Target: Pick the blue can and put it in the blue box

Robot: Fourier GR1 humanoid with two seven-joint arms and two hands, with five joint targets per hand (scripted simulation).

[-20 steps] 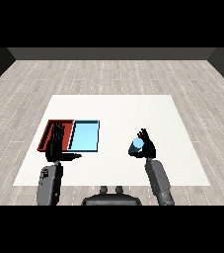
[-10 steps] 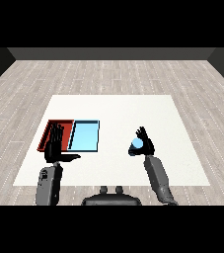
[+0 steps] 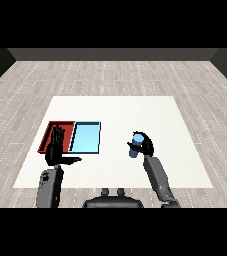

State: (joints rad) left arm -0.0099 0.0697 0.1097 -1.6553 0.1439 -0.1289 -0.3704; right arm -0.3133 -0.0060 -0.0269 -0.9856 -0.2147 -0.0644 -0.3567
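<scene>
Starting at my left, the left hand is standing upright with its fingers straight, thumb sticking out to the side, holding nothing. It is showing in front of the red tray, hiding part of that tray's near edge. Touching the red tray's right side, the light blue tray is lying flat, and I am seeing nothing inside it.

Moving right across a bare stretch of table, I am seeing the blue can sitting upright in the right hand, whose fingers are curling round it from the right side. The can is well apart from the light blue tray (whether its base is touching the table or hanging just above it, I cannot tell). I am reading no brand, label or writing on the can or the trays; the can is looking plain blue with a paler top.

Both trays and both hands are sitting over the white table, which is plain and square-edged. Around it, a floor of pale grey wood planks is running back to a dark wall.
</scene>
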